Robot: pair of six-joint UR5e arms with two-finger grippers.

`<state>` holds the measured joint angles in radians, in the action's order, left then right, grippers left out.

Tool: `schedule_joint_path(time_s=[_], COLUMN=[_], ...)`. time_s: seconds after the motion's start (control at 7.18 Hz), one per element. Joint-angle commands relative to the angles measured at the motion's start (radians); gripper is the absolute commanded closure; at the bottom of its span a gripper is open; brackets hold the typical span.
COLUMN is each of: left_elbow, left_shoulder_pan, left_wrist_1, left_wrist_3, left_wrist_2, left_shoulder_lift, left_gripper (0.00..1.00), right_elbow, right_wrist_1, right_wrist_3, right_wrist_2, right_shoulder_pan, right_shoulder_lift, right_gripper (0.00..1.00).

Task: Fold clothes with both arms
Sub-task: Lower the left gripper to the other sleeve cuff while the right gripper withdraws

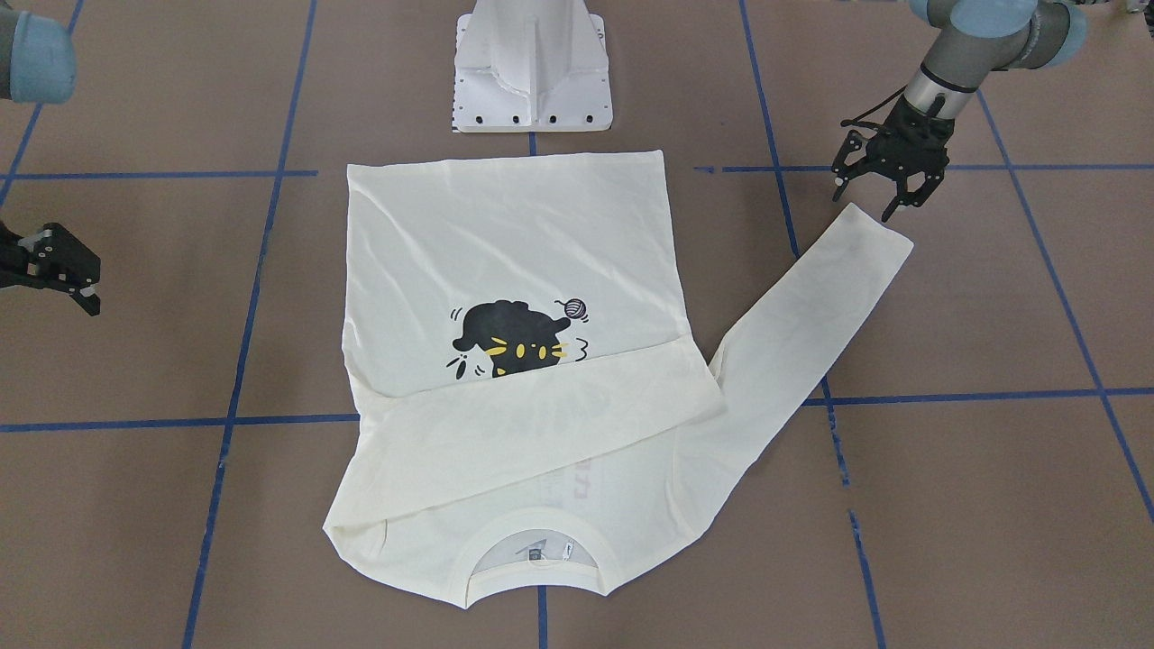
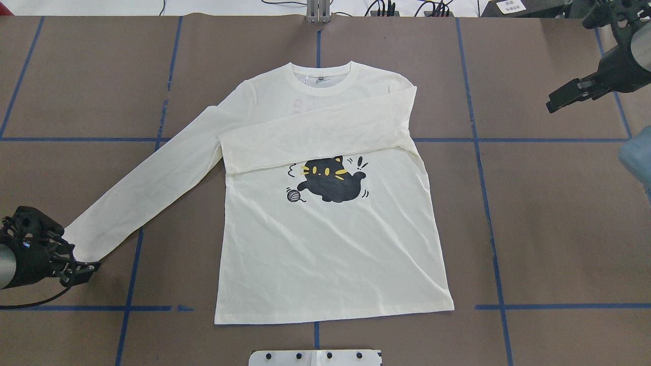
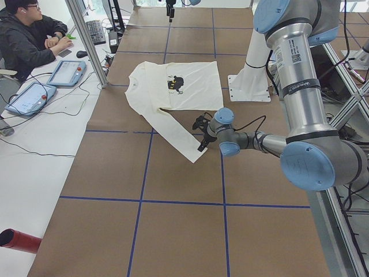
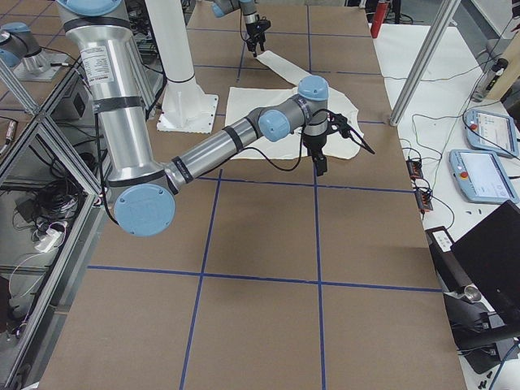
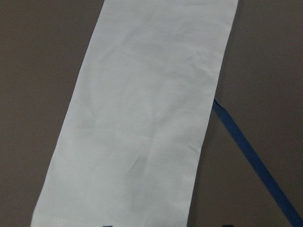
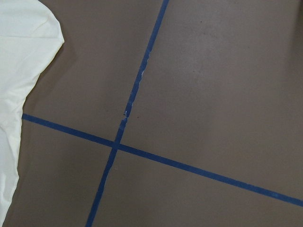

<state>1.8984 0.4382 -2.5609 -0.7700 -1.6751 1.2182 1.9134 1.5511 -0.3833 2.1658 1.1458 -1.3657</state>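
Shirt: we see the cream long-sleeved shirt lying face up in the middle of the tabletop. Its collar points to the edge far from the robot and its hem to the robot's edge.
Sleeves: one sleeve lies folded across the chest, just above the cat print. The other sleeve runs out flat and slanted toward the corner at the robot's left, on the robot's edge.
Left fingers: the left fingers are spread wide and hold nothing. They sit right at the cuff of the outstretched sleeve. We cannot tell whether they touch the cloth.
Right fingers: the right fingers look parted and empty. They are well apart from the shirt, toward the tabletop's end on the robot's right.
Step, as we judge it: taking the cuff so this sleeve can be folded over the body.
Risk, grip: the fingers may close on only the top layer of the cuff, or slide off its edge, so the sleeve drops partway.
Risk, drag: with nothing pinning the body, a pull on the cuff could tug the shoulder and shift the sleeve already folded.
Risk, contact: coming in too low would press the fingertips into the tabletop and bunch the cloth.
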Motion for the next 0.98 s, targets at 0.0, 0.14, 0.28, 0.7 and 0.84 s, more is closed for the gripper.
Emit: schedule_joint_path(time_s=[0.0,0.14,0.28,0.7,0.84], left_elbow=[-0.004,-0.004,-0.010,-0.021,-0.022], left_shoulder_pan=[-0.009,-0.009,-0.010,-0.010,-0.010], left_wrist_1=[0.034,0.034,0.036,0.039,0.039], left_wrist_3=[-0.002,0.000,0.000,0.006,0.006], left_wrist_2=[0.009,0.009,0.009,0.011,0.009], left_shoulder_lift=[0.004,0.004,0.006,0.009,0.010], left_gripper=[0.36,0.36,0.38,0.48,0.66], right_elbow=[0.003,0.003,0.003,0.001,-0.001], right_wrist_1=[-0.002,-0.002,-0.002,-0.002,-0.002], right_wrist_3=[-0.003,-0.003,-0.002,-0.002,-0.002], right_wrist_2=[-0.001,-0.001,-0.001,-0.001,-0.001], right_shoulder_pan=[0.000,0.000,0.000,0.000,0.000], right_shoulder_lift=[-0.001,-0.001,-0.001,-0.003,-0.003], right_gripper=[0.00,0.00,0.00,0.00,0.00])
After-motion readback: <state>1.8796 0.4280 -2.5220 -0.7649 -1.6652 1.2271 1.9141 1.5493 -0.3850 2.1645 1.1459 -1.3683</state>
